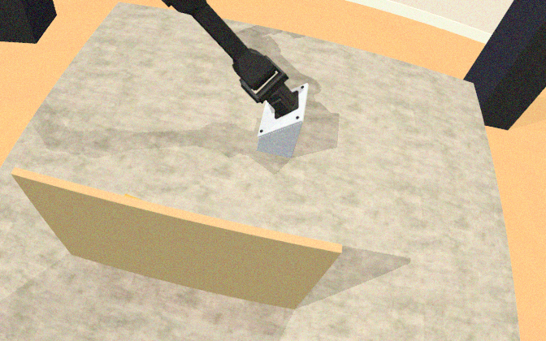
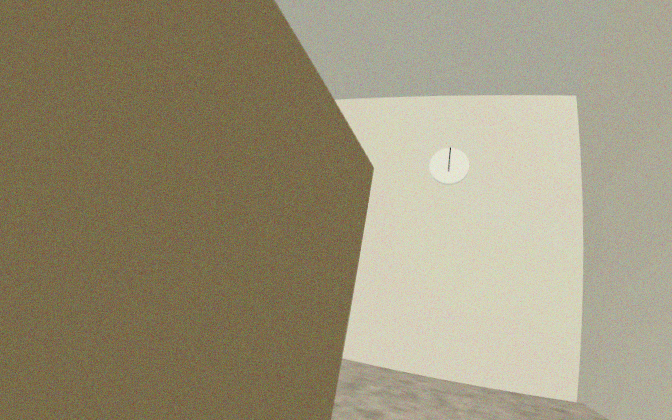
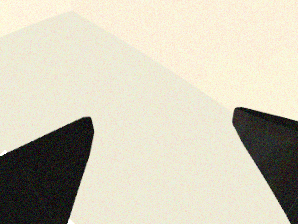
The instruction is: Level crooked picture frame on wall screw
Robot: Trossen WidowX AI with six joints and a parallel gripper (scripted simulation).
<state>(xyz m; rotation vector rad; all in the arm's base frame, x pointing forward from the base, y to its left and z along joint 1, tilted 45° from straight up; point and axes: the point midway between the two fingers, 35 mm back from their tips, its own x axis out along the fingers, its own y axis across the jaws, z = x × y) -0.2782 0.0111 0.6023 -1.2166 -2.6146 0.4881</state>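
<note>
The picture frame cannot be made out with certainty: in the top view only a small yellow sliver (image 1: 132, 196) shows just behind the top edge of the standing wooden panel (image 1: 183, 239) (image 2: 175, 210), and I judge that this may be a bit of the frame. The exterior view is mostly blocked by the back of the same panel, so which side is too high, I cannot tell. The good way, in my judgement, is first to look at the frame from its front, and only then to approach slowly and straight, with the fingers on both sides of its border. After a soft grip, the lift should be slight, just enough that the hidden strip leaves the screw; then comes one notch toward the high side, a gentle lowering, and a release without any pull. Lifting too much could take the frame completely off the screw. The tool (image 3: 164, 119) is spread wide, almost as far as it can go. Between its two dark fingers nothing is held, and behind them the wrist view shows a pale surface with a soft shadow; I see no contact with anything.
</note>
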